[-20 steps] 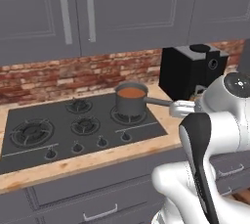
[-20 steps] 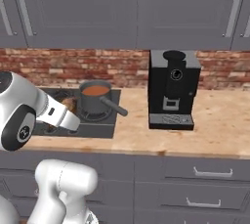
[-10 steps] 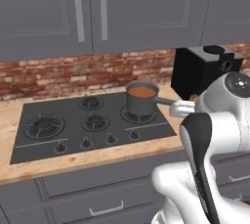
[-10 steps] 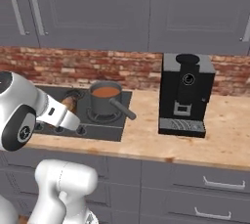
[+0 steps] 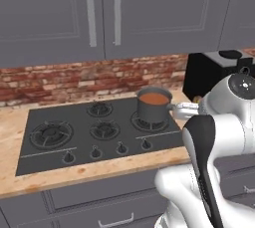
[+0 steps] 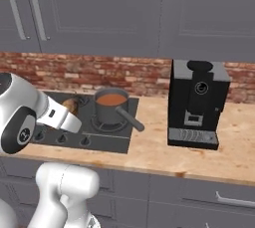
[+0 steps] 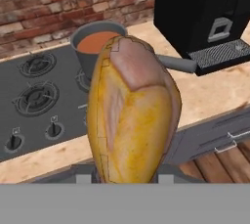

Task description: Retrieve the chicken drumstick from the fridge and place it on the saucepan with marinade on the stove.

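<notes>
Clearly, the chicken drumstick [image 7: 132, 113] is pinched upright in the gripper [image 7: 128, 176]; the saucepan [image 7: 100, 46] of marinade [image 7: 98, 41] on the stove [image 7: 39, 96] lies straight ahead, beyond it.

No legible txt, labels or nos. anywhere in view.

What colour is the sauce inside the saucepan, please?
Orange-brown sauce in the grey saucepan; clearest in the right base view.

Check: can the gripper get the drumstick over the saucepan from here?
Probably yes. The gripper holds the chicken drumstick just short of the saucepan, whose top is open, with marinade showing. The coffee machine stands off to the side.
</notes>
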